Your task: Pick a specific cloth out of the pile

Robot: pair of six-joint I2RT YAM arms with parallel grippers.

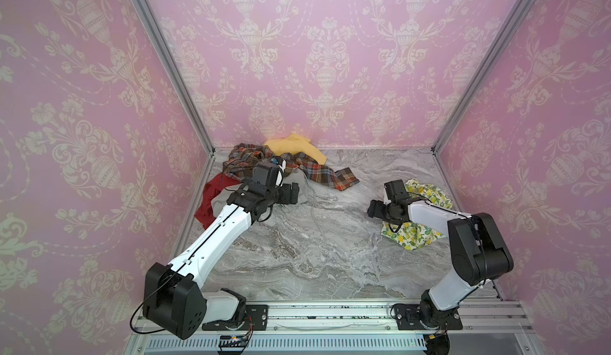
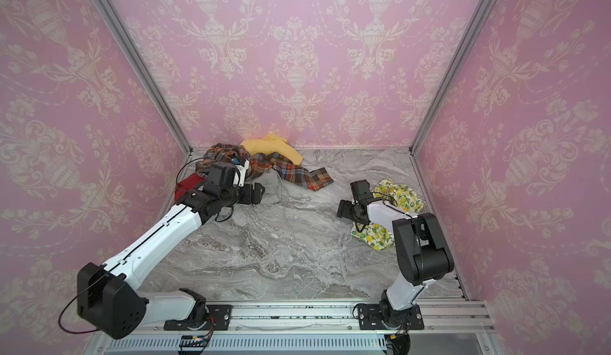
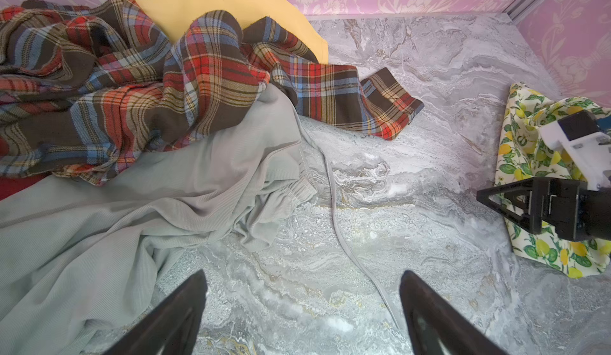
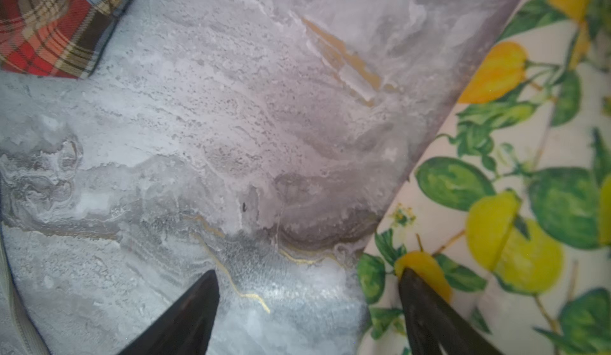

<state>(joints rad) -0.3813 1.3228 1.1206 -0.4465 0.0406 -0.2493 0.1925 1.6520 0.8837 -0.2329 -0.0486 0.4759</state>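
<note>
The cloth (image 1: 409,237) printed with lemons and leaves lies crumpled on the right of the marble table, apart from the pile (image 1: 264,168); my right arm crosses above it. The right gripper (image 4: 305,275) is open at the cloth's (image 4: 496,204) left edge. One fingertip (image 4: 410,280) sits over the print and its partner over bare table. The pile (image 3: 132,88) of plaid, mustard, grey and dark red fabric sits at the back left. Well above bare table beside the grey garment (image 3: 165,204), my left gripper (image 3: 302,277) is open and empty.
A grey drawstring (image 3: 344,237) trails from the pile across the table near my left gripper. A plaid sleeve (image 1: 344,176) reaches toward the middle. Pink patterned walls with aluminium posts (image 1: 165,62) close in three sides; a rail (image 1: 330,317) runs along the front.
</note>
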